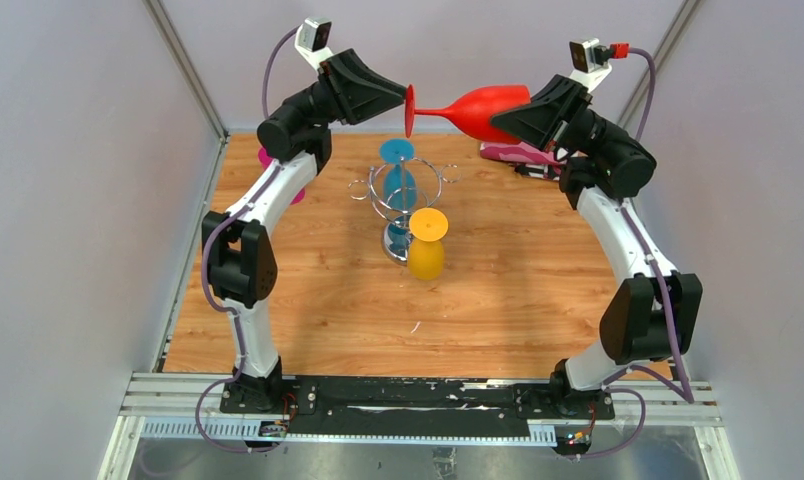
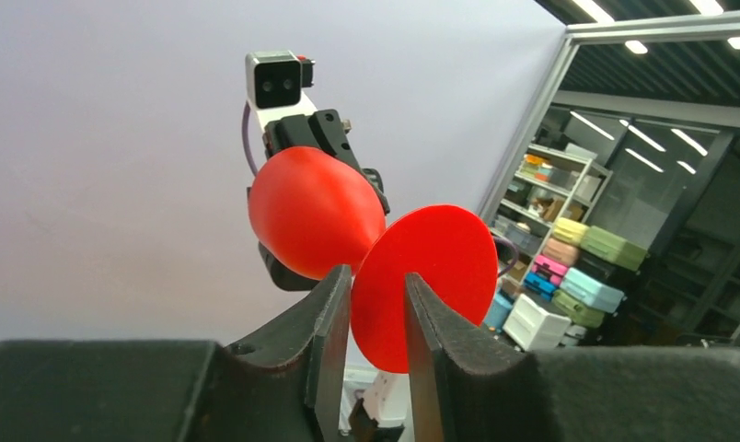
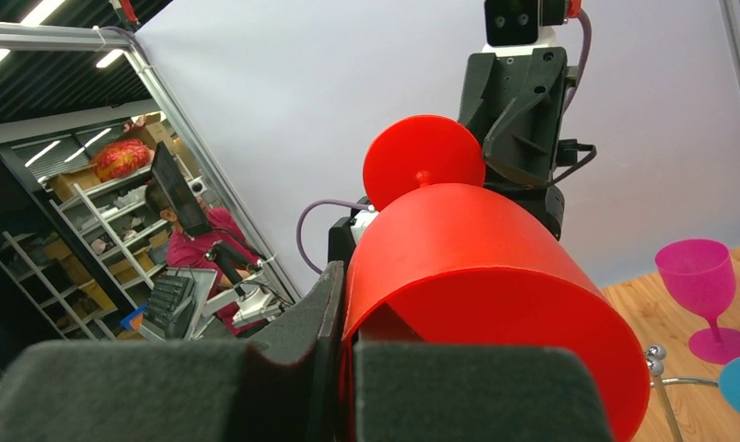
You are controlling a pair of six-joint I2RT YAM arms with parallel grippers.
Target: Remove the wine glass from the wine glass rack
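Note:
A red wine glass (image 1: 483, 108) hangs level in the air behind the wine glass rack (image 1: 378, 192), its foot pointing left. My right gripper (image 1: 498, 122) is shut on the rim of its bowl (image 3: 477, 267), one finger outside and one inside. My left gripper (image 1: 406, 100) is open. Its fingertips stand just in front of the round red foot (image 2: 440, 267), which shows in the gap between them. The chrome rack stands mid-table with a blue glass (image 1: 398, 165) and a yellow glass (image 1: 426, 250) hanging upside down on it.
A pink glass (image 3: 707, 281) stands on the wooden table (image 1: 308, 310) at the back left, partly behind my left arm. A pink and white object (image 1: 513, 153) lies at the back right under my right arm. Grey walls close in both sides.

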